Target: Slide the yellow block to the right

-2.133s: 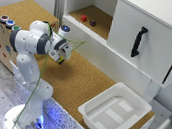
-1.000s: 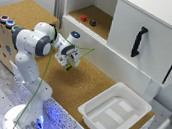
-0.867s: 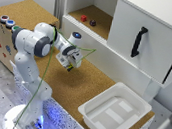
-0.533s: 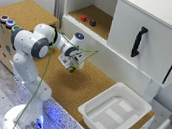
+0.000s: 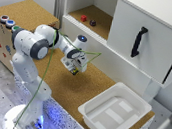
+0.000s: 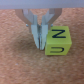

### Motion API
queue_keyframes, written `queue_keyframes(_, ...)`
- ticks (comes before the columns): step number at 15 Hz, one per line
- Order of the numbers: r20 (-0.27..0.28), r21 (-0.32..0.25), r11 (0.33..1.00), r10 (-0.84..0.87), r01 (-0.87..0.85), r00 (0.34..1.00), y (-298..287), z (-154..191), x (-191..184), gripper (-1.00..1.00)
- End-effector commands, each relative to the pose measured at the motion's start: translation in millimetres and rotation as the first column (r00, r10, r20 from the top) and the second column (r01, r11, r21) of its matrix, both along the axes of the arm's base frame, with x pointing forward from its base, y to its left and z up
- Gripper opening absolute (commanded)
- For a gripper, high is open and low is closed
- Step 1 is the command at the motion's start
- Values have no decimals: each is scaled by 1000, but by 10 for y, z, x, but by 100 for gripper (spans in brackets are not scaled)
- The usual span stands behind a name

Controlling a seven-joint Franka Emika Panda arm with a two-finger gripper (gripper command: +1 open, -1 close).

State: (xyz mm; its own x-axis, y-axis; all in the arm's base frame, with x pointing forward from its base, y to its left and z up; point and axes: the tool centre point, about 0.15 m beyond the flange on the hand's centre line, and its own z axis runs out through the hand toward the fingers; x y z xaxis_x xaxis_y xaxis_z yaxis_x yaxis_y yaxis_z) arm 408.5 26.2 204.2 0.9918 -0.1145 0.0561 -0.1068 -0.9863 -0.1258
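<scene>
The yellow block (image 6: 58, 41) sits on the cork worktop (image 6: 20, 65), a cube with dark letters on its faces, an N on the top face and a U-like mark on the side toward the wrist camera; in the wrist view it lies just beside the claw (image 6: 40, 46), against the outer side of one finger and not between the two; the fingers (image 6: 36, 36) stand narrow, nearly together, with nothing gripped between them, their tips down at the cork; in the exterior view the block is a small yellow patch at the tips of the claw (image 5: 75, 71), which hangs low over the worktop (image 5: 58, 84) in front of the white cabinet (image 5: 139, 35); the white arm (image 5: 30, 45) reaches across from the exterior view's left; inside the open cabinet shelf lie a small red block (image 5: 83, 18) and a small dark round piece (image 5: 92, 23), close together and well apart from the claw; a white plastic tray (image 5: 114, 113) rests on the worktop toward the exterior view's right, near the cork's edge; a black handle (image 5: 138, 41) is fixed on the cabinet door.
</scene>
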Motion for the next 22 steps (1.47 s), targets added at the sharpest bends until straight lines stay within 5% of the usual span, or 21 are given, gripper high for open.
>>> queue_keyframes(1,12,6,1000,-15,15,1000,-597,-3,-117,-100)
queue_keyframes(13,95,-39,998,-50,53,994,-1463,243,22,-100)
queue_keyframes(22,107,84,996,17,-26,994,-1497,216,36,-100)
